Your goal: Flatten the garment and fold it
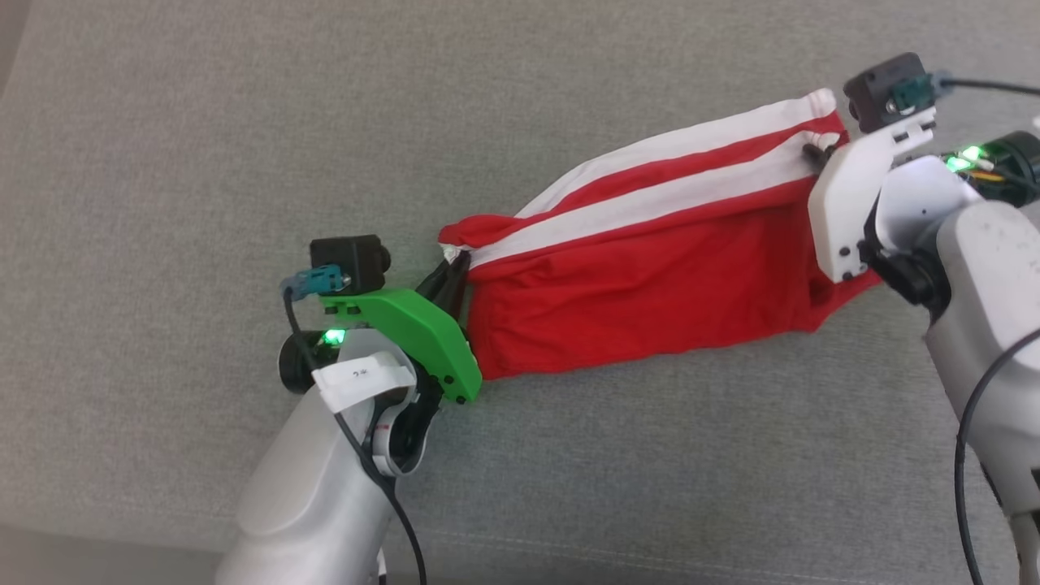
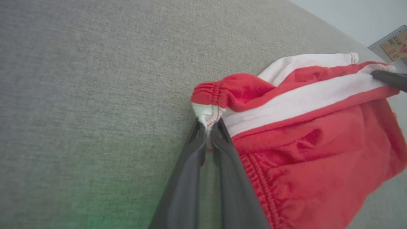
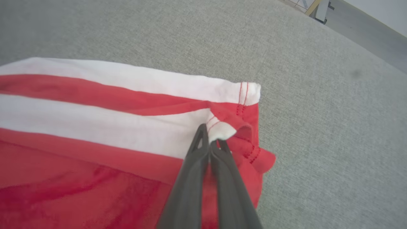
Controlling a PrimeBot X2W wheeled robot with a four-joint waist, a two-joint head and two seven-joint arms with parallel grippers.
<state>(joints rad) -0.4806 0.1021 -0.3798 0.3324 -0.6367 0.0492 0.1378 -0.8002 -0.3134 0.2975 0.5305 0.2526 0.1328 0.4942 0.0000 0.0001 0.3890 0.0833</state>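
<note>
The garment [image 1: 650,276] is a bright red fabric piece with two broad white stripes, stretched between both grippers above a grey surface. My left gripper [image 1: 451,264] is shut on its left white-trimmed corner; the left wrist view shows the gripper [image 2: 208,125] pinching the garment [image 2: 318,136] at that trim. My right gripper [image 1: 812,150] is shut on the upper right corner; in the right wrist view the gripper [image 3: 210,138] clamps a white fold of the garment [image 3: 95,124] beside red stitching. The lower red part hangs slack.
Grey woven fabric surface [image 1: 244,122] spreads under everything, with a seam near the front edge [image 1: 650,556]. A black cable [image 1: 975,422] loops beside the right arm. In the left wrist view a pale wall and a label [image 2: 394,44] lie beyond the surface's far edge.
</note>
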